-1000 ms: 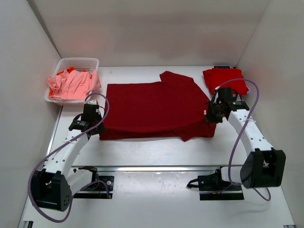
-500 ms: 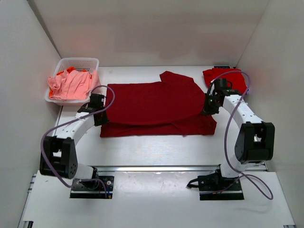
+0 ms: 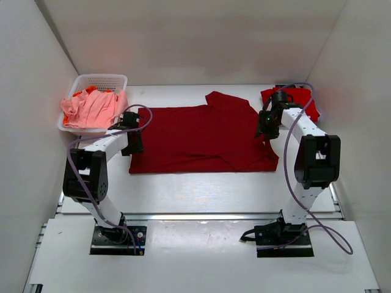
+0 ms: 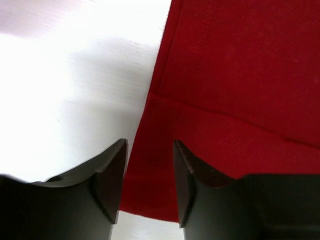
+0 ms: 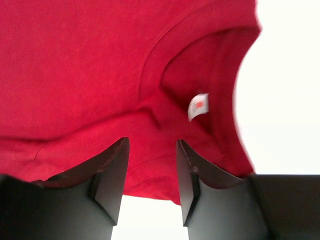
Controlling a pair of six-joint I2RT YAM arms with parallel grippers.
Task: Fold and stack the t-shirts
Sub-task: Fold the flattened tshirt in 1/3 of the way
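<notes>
Maroon t-shirt (image 5: 75,60); white label (image 5: 199,106), perhaps red-printed

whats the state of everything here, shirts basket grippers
maroon t-shirt, flat on the table, doubled over, not held
bright red t-shirt, folded, far right
white basket, upright, holding shirts
salmon-pink t-shirt, crumpled, spilling over the white basket
orange t-shirt, crumpled inside, mostly hidden
left gripper, open over the maroon t-shirt's left edge
right gripper, open over its collar
</notes>
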